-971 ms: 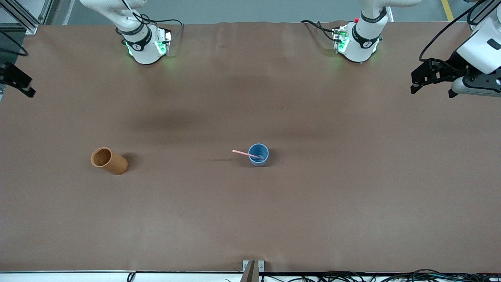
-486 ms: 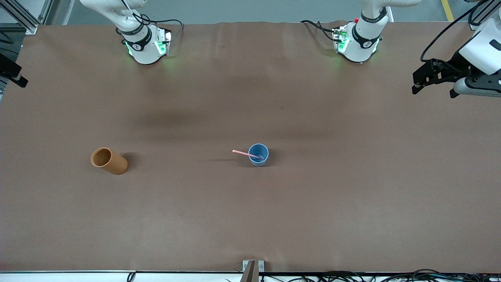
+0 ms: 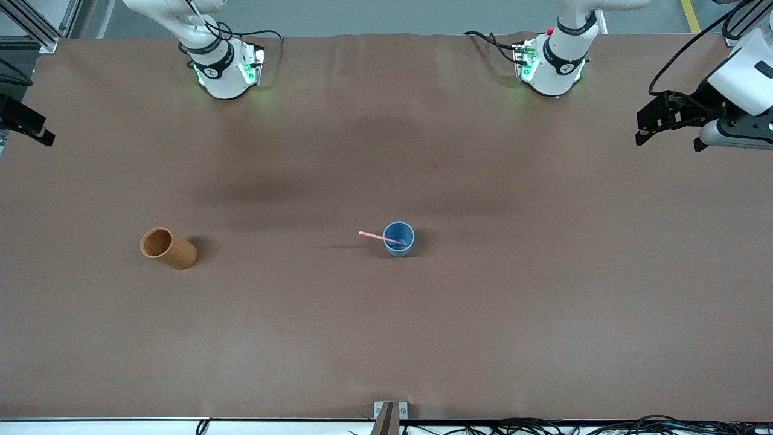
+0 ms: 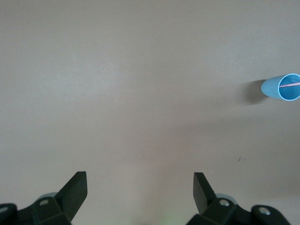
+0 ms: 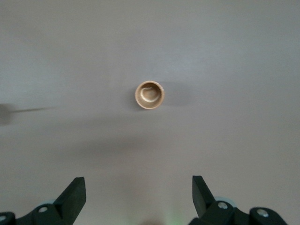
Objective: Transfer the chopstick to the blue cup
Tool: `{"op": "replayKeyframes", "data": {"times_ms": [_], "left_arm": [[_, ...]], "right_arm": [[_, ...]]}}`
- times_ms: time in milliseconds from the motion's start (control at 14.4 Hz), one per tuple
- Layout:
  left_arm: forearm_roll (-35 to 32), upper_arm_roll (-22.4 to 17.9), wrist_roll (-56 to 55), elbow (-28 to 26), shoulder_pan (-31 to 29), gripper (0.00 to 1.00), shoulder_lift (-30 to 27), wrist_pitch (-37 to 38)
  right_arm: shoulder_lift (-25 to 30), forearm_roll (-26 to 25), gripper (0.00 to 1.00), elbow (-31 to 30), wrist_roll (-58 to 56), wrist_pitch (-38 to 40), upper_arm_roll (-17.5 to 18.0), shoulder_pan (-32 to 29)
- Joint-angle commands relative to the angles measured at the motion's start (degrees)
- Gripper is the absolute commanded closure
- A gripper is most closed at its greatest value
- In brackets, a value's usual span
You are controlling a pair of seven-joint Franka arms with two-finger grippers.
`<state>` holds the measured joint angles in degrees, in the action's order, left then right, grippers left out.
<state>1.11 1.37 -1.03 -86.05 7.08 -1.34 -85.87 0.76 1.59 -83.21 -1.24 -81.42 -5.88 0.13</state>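
Note:
The blue cup point(image 3: 399, 239) stands upright at the middle of the table. A pale-pink chopstick point(image 3: 375, 236) rests in it, its free end leaning out over the rim toward the right arm's end. The cup point(image 4: 281, 88) and the chopstick point(image 4: 290, 84) also show in the left wrist view. My left gripper point(image 3: 667, 139) is open and empty, high over the left arm's end of the table point(image 4: 140, 177). My right gripper point(image 3: 33, 130) is open and empty, high over the right arm's end point(image 5: 138, 180).
A taller orange-brown cup point(image 3: 168, 248) stands upright toward the right arm's end of the table; the right wrist view looks down into it point(image 5: 150, 95). A small metal bracket point(image 3: 390, 411) sits at the table's front edge.
Both grippers have shifted only slightly at their ends of the table. The cups and the chopstick have not moved.

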Motion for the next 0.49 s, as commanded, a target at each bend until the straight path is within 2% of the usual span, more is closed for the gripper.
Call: {"op": "replayKeyframes", "data": {"times_ms": [0,416], "left_arm": [[0.39,0.3,0.59,1.41,-0.49,0.0,0.64,0.27],[0.3,0.3,0.59,1.41,-0.31,0.0,0.64,0.27]], "right_arm": [[-0.68,2.72,0.0,1.39,-1.05,0.73,0.16,-0.66],[-0.68,2.9,0.0,1.3,-1.05,-0.23,0.16,-0.31]]}}
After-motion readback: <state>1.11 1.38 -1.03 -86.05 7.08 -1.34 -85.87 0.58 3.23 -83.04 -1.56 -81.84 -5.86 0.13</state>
